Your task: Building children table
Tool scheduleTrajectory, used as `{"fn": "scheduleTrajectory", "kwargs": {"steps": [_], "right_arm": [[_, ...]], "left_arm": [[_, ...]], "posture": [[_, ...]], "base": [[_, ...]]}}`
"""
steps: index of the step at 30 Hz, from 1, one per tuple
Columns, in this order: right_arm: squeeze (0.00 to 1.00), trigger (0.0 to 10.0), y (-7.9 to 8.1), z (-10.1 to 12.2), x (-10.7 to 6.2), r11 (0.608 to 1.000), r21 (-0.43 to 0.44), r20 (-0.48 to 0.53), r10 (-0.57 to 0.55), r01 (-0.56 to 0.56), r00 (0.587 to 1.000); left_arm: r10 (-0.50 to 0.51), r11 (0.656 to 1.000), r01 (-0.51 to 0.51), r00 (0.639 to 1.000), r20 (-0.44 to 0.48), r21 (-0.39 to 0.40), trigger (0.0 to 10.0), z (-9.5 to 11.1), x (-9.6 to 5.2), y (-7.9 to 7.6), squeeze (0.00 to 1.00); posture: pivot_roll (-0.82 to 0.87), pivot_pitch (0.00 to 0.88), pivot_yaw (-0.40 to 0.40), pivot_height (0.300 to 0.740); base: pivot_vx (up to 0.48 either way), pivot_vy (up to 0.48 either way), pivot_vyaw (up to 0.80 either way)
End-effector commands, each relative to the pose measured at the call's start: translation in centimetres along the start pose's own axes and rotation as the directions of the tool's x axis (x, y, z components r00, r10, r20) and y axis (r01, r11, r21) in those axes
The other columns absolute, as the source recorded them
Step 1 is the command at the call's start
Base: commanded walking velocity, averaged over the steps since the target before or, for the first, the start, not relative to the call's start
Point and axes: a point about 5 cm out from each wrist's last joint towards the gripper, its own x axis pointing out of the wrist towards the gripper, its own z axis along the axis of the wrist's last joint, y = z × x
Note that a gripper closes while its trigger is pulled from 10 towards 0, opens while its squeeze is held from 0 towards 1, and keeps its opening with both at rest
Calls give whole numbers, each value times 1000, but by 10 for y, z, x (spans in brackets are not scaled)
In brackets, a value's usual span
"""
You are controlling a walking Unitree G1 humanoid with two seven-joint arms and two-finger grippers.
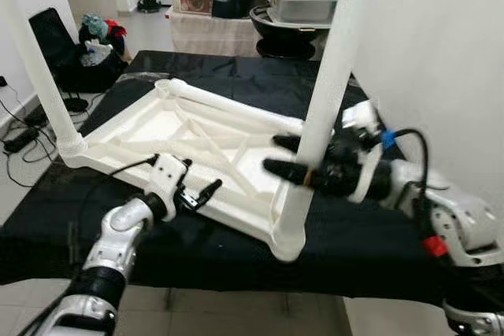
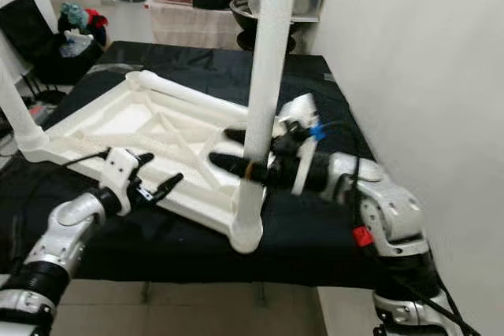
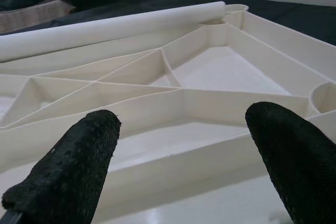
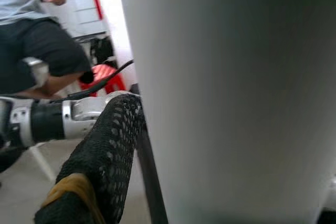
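From the left eye view, a white plastic children's tabletop (image 1: 197, 147) is seen lying upside down, ribbed underside up, on a table covered in black cloth (image 1: 236, 249). One white cylindrical leg (image 1: 323, 108) stands upright in the near corner socket, another (image 1: 35, 60) at the left corner, and a third white leg (image 1: 236, 108) lies along the far rim. The right gripper (image 1: 283, 155) is closed around the near upright leg, one black finger on either side. The left gripper (image 1: 201, 193) is held open at the tabletop's near edge, gripping nothing.

From the left wrist view, both black fingertips (image 3: 68, 166) are spread apart, with the ribbed underside (image 3: 173, 98) just beyond them.

From the right wrist view, the leg (image 4: 231, 93) is pressed against a meshed black finger (image 4: 105, 156); a seated person (image 4: 37, 30) is visible behind.
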Motion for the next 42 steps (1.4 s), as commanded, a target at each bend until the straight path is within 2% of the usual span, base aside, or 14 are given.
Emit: {"fn": "scheduleTrajectory", "kwargs": {"steps": [1,4,5,7,12,22,23,24,26,30,31,35,36,42], "right_arm": [[0,10000,5,6,3,998,-15,10,55,-55,998],[0,10000,-3,-5,6,1000,2,-30,-8,8,1000],[0,2824,-15,-9,6,995,13,-40,-95,95,995],[0,0,-36,-15,2,962,47,-58,-267,270,962],[0,0,-67,-26,-13,817,106,-107,-558,567,823],[0,0,-85,-45,-68,197,153,-103,-971,968,214],[0,0,-85,-45,-68,197,153,-103,-971,968,214],[0,8275,-76,-48,-55,226,155,-118,-962,962,246],[0,8275,-76,-48,-55,226,155,-118,-962,962,246],[0,10000,-45,-28,0,546,189,44,-835,816,549],[1000,10000,-42,-24,5,594,207,78,-802,777,592],[863,10000,-41,-8,7,725,191,127,-687,662,716],[0,10000,-41,-5,7,742,179,130,-669,646,732],[0,10000,-30,7,-1,909,12,117,-415,416,902]], "left_arm": [[1,1000,-1,1000,-15,-1,10000,-3,-3,1,0],[-7,1000,7,1000,-20,-2,10000,-6,-4,-1,0],[-8,1000,8,1000,-21,-1,10000,-6,-4,-1,0],[-9,1000,9,1000,-21,2,10000,-5,-4,-1,0],[-10,1000,10,1000,-22,6,10000,-5,-3,0,0],[-9,1000,9,1000,-26,7,10000,-6,-3,0,0],[-9,1000,9,1000,-26,7,10000,-6,-3,0,0],[-9,1000,9,1000,-24,5,10000,-6,-3,-1,0],[-9,1000,9,1000,-24,5,10000,-6,-3,-1,0],[-12,1000,12,1000,-17,-1,10000,-5,0,-2,0],[-14,1000,14,1000,-14,-3,10000,-4,1,-3,0],[-30,999,30,1000,8,-19,10000,-1,2,-4,0],[-34,999,34,999,13,-23,10000,-1,2,-5,0],[-132,990,134,990,39,-41,10000,0,-1,-16,0]], "posture": [[66,0,-68,740],[66,0,-67,740],[65,0,-62,740],[62,0,-60,740],[54,0,-56,740],[46,0,-54,740],[46,0,-54,740],[41,0,-51,740],[41,0,-51,740],[35,0,-46,740],[35,0,-48,740],[40,0,-52,740],[40,0,-52,740],[46,0,-54,740]], "base": [[0,0,0],[0,0,0],[0,0,0],[0,0,0],[0,0,0],[0,0,0],[0,0,0],[0,0,0],[0,0,0],[0,0,0],[0,0,0],[0,0,0],[0,0,0],[0,0,0]]}}
